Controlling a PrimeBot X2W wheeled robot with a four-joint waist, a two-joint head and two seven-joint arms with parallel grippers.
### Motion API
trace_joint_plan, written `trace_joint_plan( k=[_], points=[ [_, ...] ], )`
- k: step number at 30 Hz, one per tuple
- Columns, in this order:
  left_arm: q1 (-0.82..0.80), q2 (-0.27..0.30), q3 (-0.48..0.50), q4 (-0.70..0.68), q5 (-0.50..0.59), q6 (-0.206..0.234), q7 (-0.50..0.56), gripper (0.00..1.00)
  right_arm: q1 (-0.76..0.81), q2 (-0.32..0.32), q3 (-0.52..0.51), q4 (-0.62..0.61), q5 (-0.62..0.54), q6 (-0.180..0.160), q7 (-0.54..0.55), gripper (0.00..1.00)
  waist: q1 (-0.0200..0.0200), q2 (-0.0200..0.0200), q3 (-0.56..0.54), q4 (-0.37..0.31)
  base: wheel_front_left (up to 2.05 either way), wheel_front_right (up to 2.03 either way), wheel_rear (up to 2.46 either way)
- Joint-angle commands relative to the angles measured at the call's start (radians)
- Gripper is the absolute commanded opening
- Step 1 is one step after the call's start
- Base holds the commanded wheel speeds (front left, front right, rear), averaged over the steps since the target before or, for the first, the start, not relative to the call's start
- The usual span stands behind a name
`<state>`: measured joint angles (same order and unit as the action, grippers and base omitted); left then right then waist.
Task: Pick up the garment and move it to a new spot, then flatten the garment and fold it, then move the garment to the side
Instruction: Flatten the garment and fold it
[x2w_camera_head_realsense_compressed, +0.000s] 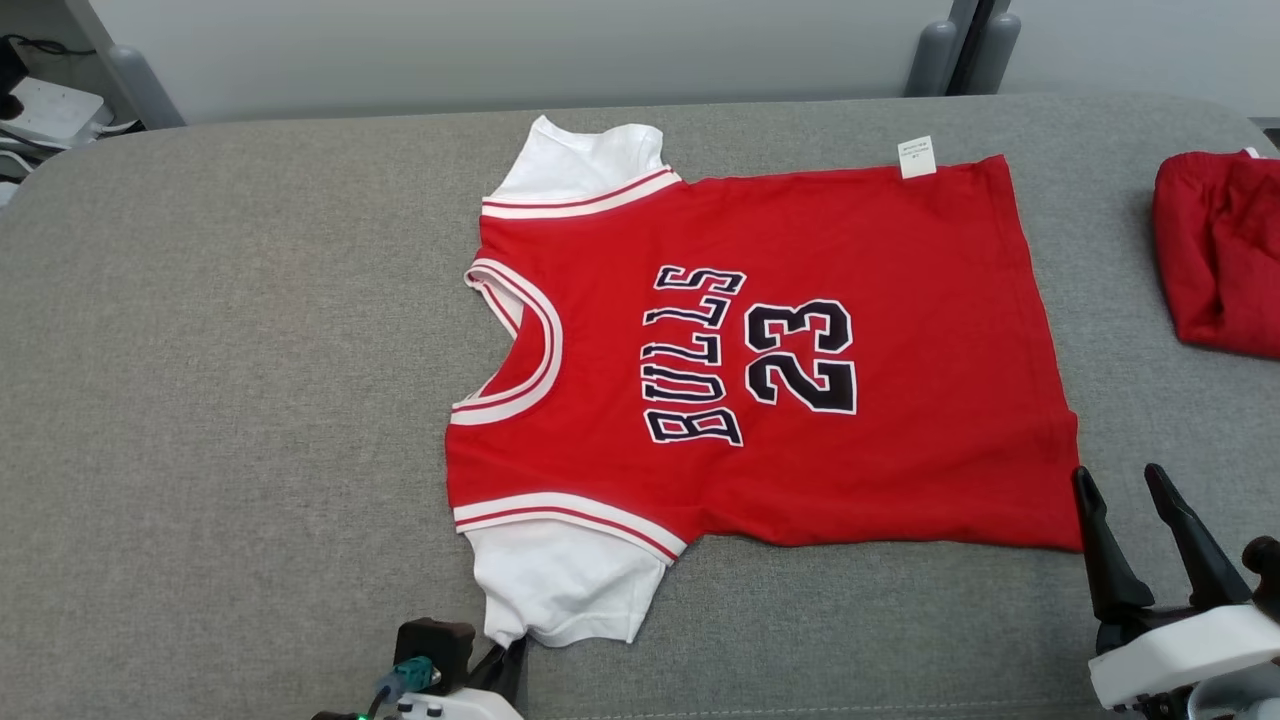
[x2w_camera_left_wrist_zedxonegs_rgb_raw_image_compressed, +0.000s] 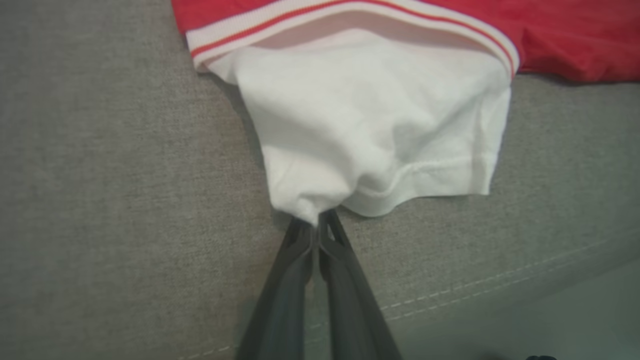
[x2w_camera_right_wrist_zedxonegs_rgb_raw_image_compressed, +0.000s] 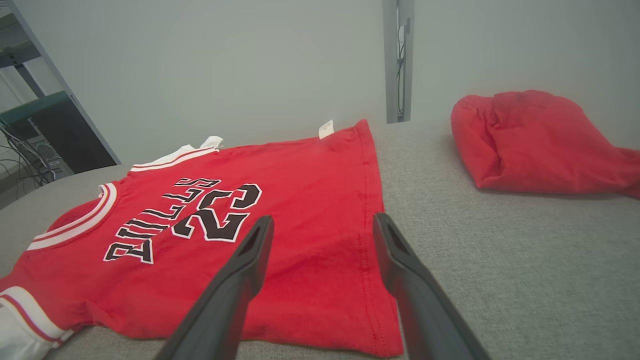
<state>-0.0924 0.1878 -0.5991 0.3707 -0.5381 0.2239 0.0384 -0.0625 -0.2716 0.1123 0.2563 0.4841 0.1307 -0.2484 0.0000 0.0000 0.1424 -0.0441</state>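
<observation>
So the left gripper sits low at the bottom of the head view. Its two long dark plastic fingers are squeezed tight together, pinching the corner of the white fabric sleeve. The right gripper is at the lower right on its pale white wrist housing, fingers spread wide apart and pointing up and slightly left.

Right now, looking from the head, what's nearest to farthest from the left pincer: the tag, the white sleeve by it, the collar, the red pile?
From the left pincer:
1. near white sleeve, pinched in it.
2. collar, on the shirt's left edge.
3. tag, far hem corner.
4. red pile, far right.
</observation>
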Motion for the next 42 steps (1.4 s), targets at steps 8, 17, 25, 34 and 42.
trace_joint_plan(
  k=[8,17,25,34,42],
  points=[
    [0.012,0.092,0.034,-0.140,0.009,0.004,0.036,0.00,-0.030,-0.029,0.018,0.198,0.069,0.000,-0.013,1.00,0.0000,0.0000,0.021,0.030,0.00,0.00,0.00],
    [0.023,0.121,0.039,-0.214,0.011,0.027,0.061,0.00,-0.129,-0.026,0.094,0.394,0.152,0.000,-0.001,1.00,0.0000,0.0000,0.038,0.042,0.00,0.00,0.00],
    [0.026,0.128,0.033,-0.235,0.009,0.032,0.072,0.00,-0.194,-0.042,0.168,0.480,0.195,0.000,-0.011,0.00,0.0000,0.0000,0.037,0.039,0.00,0.00,0.00],
    [0.044,0.165,0.060,-0.334,-0.049,0.000,0.100,0.00,-0.164,-0.089,0.154,0.388,0.200,0.000,-0.013,0.00,0.0000,0.0000,0.007,0.033,0.00,0.00,0.00],
    [0.151,0.290,0.068,-0.578,-0.108,0.000,0.247,0.00,-0.032,-0.186,0.194,0.243,0.253,0.000,0.018,0.00,0.0000,0.0000,-0.041,0.016,0.00,0.00,0.00]
  ],
)
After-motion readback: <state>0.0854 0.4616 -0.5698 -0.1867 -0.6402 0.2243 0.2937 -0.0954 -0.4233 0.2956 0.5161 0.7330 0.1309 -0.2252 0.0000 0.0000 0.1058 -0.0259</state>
